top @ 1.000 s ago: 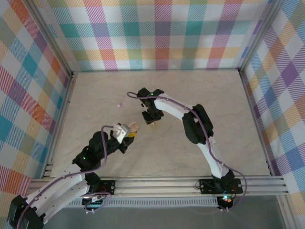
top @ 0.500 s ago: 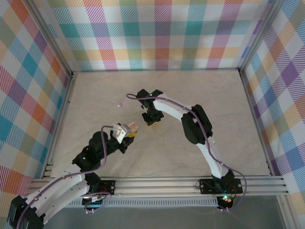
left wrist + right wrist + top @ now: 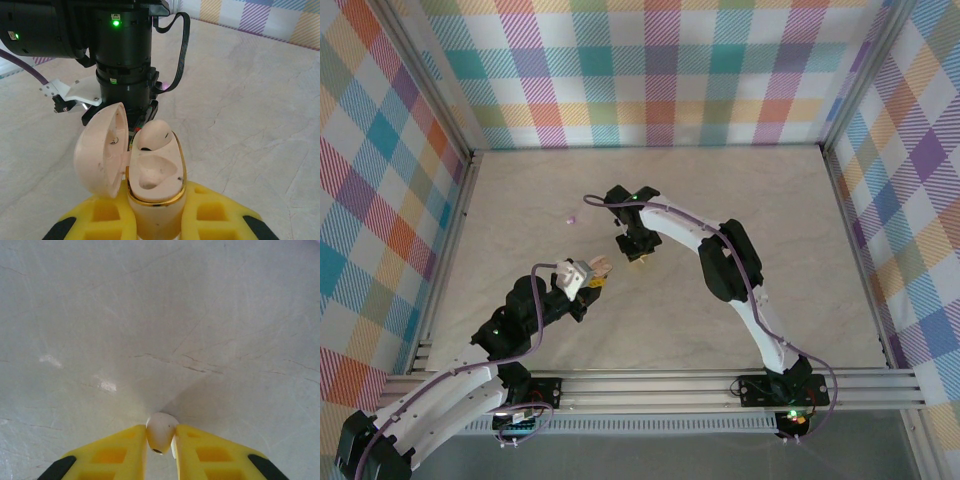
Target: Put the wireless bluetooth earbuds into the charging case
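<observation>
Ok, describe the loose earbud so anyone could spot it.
On the marble table, look left of the right arm's wrist, beyond the charging case in the left fingers. A tiny light purple earbud lies alone; the cream earbud sits pinched between the right fingers.

The top camera sits above and behind the arm bases (image 3: 775, 388), looking down over the whole surface (image 3: 770, 220). The left wrist camera looks close over the left fingers (image 3: 215, 215) toward the right arm (image 3: 122, 60), which the top view shares. The right wrist camera faces steeply down past the right fingers (image 3: 210, 452), very near the surface.
</observation>
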`<action>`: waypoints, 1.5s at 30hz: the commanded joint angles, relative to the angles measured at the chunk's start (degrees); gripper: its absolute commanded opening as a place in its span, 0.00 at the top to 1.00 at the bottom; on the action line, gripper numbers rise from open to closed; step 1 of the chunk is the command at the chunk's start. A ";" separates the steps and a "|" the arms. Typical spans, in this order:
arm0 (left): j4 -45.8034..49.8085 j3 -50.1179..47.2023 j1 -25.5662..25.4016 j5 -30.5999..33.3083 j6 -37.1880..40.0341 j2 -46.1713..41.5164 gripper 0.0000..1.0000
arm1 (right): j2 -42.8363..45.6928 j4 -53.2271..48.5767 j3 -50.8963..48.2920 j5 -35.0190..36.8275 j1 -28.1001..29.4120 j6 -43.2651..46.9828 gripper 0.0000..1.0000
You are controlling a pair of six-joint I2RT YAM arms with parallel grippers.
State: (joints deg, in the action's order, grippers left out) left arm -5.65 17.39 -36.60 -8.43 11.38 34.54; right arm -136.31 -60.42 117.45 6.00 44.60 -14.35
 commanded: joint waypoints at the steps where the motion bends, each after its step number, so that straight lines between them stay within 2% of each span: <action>1: 0.19 -0.76 0.30 -0.10 0.14 -0.97 1.00 | -0.97 -2.45 0.68 -0.37 0.31 0.07 0.78; 4: 0.11 -0.86 0.32 -0.18 0.07 -0.97 1.00 | -0.90 -2.44 0.51 -0.29 0.31 0.11 0.82; 7: 0.11 -0.84 0.32 -0.17 0.04 -1.04 1.00 | -0.07 -1.83 0.48 -0.29 0.31 0.28 0.90; 11: -0.16 -0.50 0.33 -0.62 0.39 -1.23 1.00 | 2.65 -0.28 -0.42 -0.66 0.18 0.77 0.94; 14: -1.14 -0.01 0.38 -2.50 0.93 -1.23 1.00 | 7.71 4.10 -4.71 -5.55 -1.56 -0.12 0.96; 18: -3.75 0.78 0.39 -6.95 1.83 -0.52 1.00 | 19.71 15.78 -17.13 -14.56 -5.32 -2.35 0.98; 23: -8.93 2.15 0.56 -14.66 2.76 3.24 1.00 | 36.46 26.71 -29.89 -22.00 -7.73 0.73 0.99; 28: -13.86 7.30 1.33 -27.65 4.00 12.03 1.00 | 52.68 38.56 -40.95 -30.99 -8.75 2.90 0.98; 32: -17.90 11.41 1.40 -34.15 4.37 18.30 1.00 | 62.10 47.49 -47.38 -37.77 -8.74 2.03 0.96; 38: -21.84 15.66 1.41 -35.06 3.49 24.45 1.00 | 70.43 59.77 -55.05 -44.67 -8.56 -4.37 0.96; 41: -25.32 16.88 1.36 -33.31 0.95 27.16 1.00 | 72.33 64.17 -57.54 -44.18 -8.01 -6.72 0.96; 45: -26.21 18.46 1.22 -31.32 0.05 30.44 1.00 | 73.34 67.83 -59.64 -41.41 -4.20 -7.01 0.96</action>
State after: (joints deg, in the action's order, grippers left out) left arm -27.62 33.82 -35.68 -40.21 12.71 64.03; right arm -64.01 0.56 58.57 -34.98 38.30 -19.75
